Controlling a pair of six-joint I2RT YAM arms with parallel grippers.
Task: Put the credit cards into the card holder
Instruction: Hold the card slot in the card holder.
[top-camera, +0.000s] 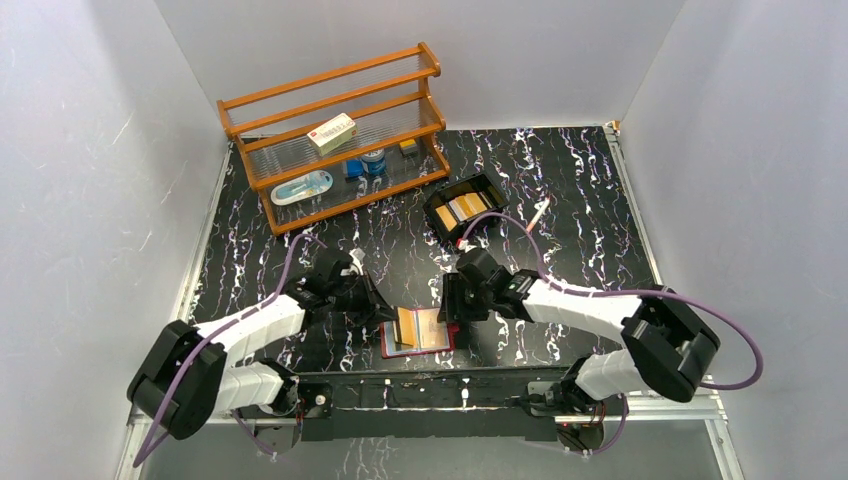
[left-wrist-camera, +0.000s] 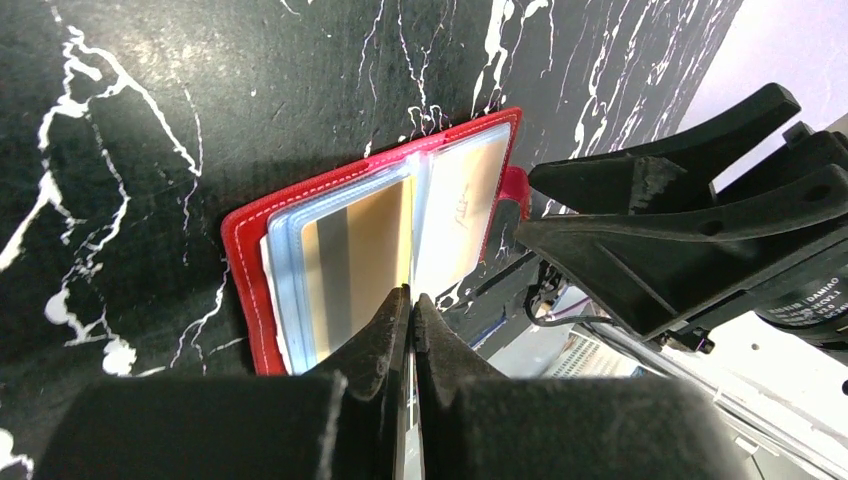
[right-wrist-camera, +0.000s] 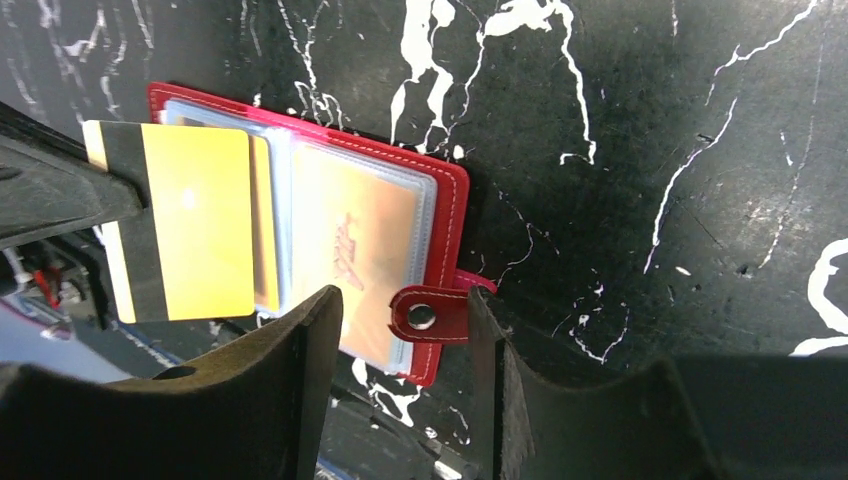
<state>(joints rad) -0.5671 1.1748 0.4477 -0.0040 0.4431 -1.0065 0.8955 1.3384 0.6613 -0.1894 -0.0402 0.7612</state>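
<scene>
Gaping red snap-tab card holder (right-wrist-camera: 360, 230)

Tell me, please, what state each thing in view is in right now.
Wallet: open, lying flat on the table.
Snap tab: unfastened.
Gold card: pinched at one edge, partly over the wallet's pages.
Left fingers: shut on the gold card.
Right fingers: open, either side of the snap tab.
Tray: holding more cards.
</scene>
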